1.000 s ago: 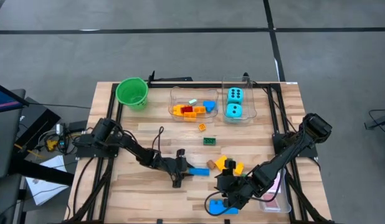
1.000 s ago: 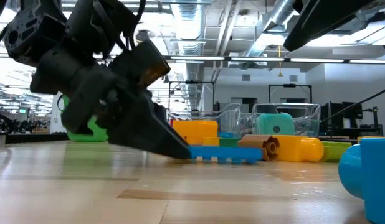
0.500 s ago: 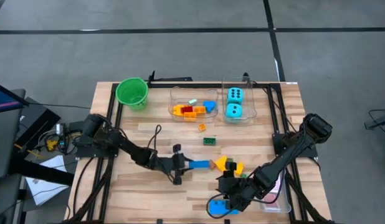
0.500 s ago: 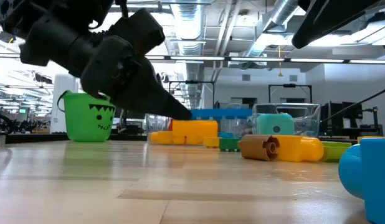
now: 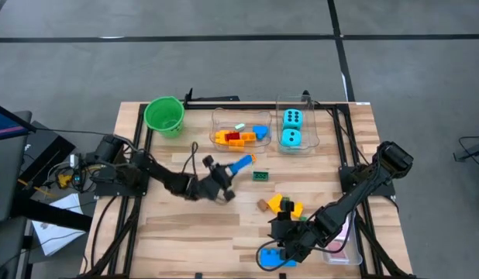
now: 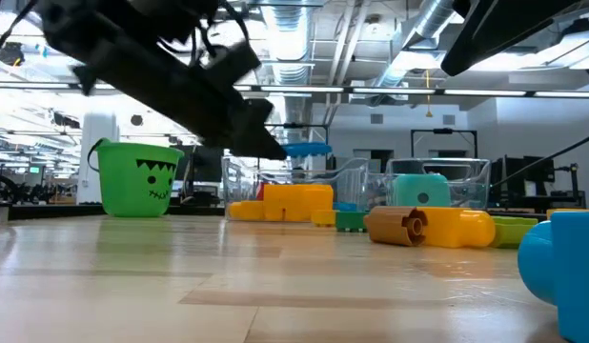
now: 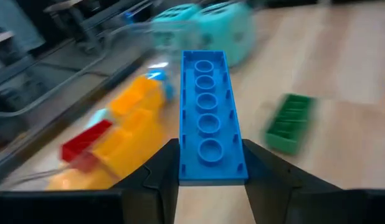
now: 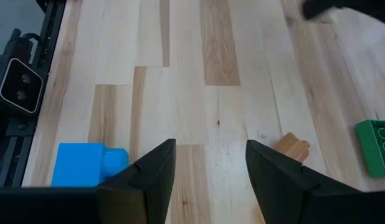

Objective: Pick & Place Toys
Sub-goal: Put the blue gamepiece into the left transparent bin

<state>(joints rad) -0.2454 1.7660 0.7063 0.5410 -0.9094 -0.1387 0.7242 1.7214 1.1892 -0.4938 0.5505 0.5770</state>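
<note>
Left gripper clamps a long blue studded plastic brick, aloft near the clear plastic tub of bricks; I'd centre it over the tub before releasing.

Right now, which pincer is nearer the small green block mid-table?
Left. The left pincer, holding the long blue block, sits just beside the green block; the right pincer is far off near the front edge.

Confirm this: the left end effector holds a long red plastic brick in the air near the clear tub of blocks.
Wrong colour. The left end effector holds a long blue plastic brick, not red, in the air near the clear tub of blocks; the left wrist view shows it.
</note>
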